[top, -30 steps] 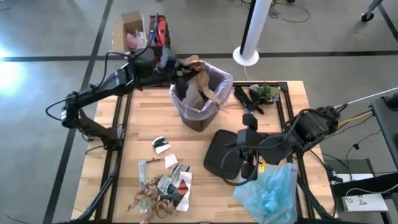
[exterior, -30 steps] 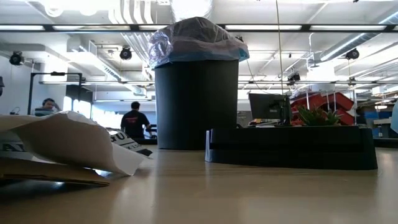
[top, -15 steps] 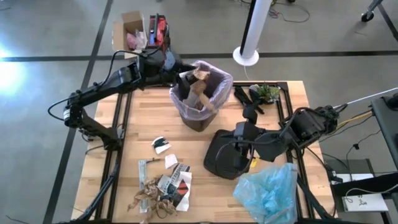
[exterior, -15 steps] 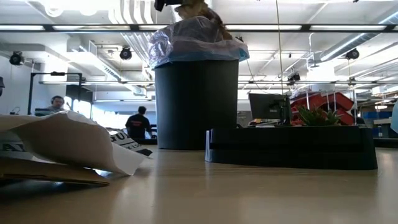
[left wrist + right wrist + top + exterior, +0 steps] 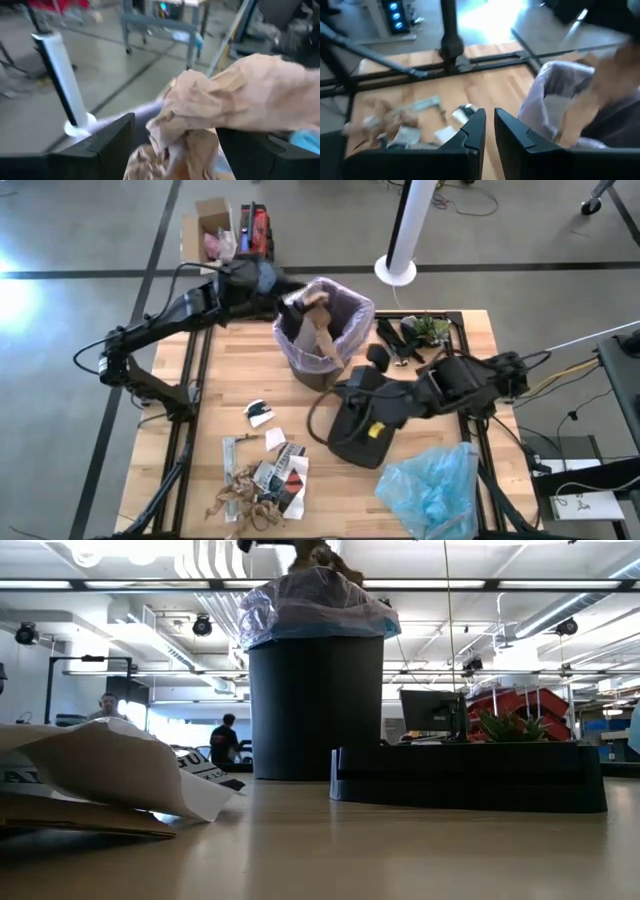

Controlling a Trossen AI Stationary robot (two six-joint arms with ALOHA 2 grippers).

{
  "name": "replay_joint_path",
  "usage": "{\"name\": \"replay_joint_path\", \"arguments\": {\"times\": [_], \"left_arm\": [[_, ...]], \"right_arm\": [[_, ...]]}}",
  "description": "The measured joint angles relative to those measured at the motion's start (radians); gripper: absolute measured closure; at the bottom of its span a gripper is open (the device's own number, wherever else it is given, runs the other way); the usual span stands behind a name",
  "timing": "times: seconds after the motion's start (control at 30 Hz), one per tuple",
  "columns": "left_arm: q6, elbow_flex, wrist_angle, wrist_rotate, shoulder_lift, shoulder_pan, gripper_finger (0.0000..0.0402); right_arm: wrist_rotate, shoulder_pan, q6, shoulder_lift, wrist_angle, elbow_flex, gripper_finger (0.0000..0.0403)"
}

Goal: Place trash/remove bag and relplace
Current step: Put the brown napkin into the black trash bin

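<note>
A black bin point(image 5: 318, 370) lined with the pale lavender bag point(image 5: 352, 315) stands at the far middle of the table. A crumpled brown paper piece of trash point(image 5: 316, 325) sticks up out of it and shows above the rim in the low view point(image 5: 318, 554). My left gripper point(image 5: 290, 301) is open at the bin's far left rim, its fingers on either side of the paper's top point(image 5: 235, 95). More trash point(image 5: 262, 483) lies heaped near the table's near left edge. My right gripper point(image 5: 345, 392) is shut over the table's middle, just near of the bin, with nothing in it point(image 5: 490, 114). My left gripper stands open around the upper end of the brown paper point(image 5: 200, 100), coming nearly level from the table's far left. A gap shows beside one finger point(image 5: 107, 142). I cannot tell whether the other finger touches the paper. The paper's lower part sits inside the bag.
A flat black lid point(image 5: 350, 442) lies under my right arm. The crinkly light blue bag point(image 5: 432, 485) lies at the near right corner. A black-and-green clump point(image 5: 415, 332) sits at the far right. A white post point(image 5: 408, 225) stands beyond the far edge.
My left gripper has opened over the bin and tipped down a little. The brown paper has let go from it and sunk lower into the bag. My right arm has swung toward the table's left, over the black lid and closer to the bin, still shut.
</note>
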Motion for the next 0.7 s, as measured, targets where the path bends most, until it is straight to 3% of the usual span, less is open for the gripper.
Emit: {"name": "replay_joint_path", "arguments": {"times": [0.13, 0.33, 0.4, 0.53, 0.7], "left_arm": [[-0.005, -0.001, -0.076, 0.081, 0.010, -0.003, 0.0127], [0.020, 0.001, -0.192, -0.003, 0.004, 0.003, 0.0103], [0.022, 0.001, -0.191, -0.003, 0.002, 0.002, 0.0098], [0.039, 0.001, -0.191, -0.003, 0.002, -0.009, 0.0095], [0.066, 0.001, -0.246, -0.004, -0.041, -0.013, 0.0094]], "right_arm": [[0.087, -0.052, 0.004, 0.016, 0.041, 0.000, 0.0362], [0.145, -0.157, 0.059, 0.016, 0.074, 0.000, 0.0353], [0.114, -0.205, 0.060, 0.016, 0.143, -0.001, 0.0351], [-0.059, -0.299, 0.059, 0.022, 0.314, -0.007, 0.0347], [-0.126, -0.340, 0.092, 0.034, 0.280, -0.010, 0.0354]]}}
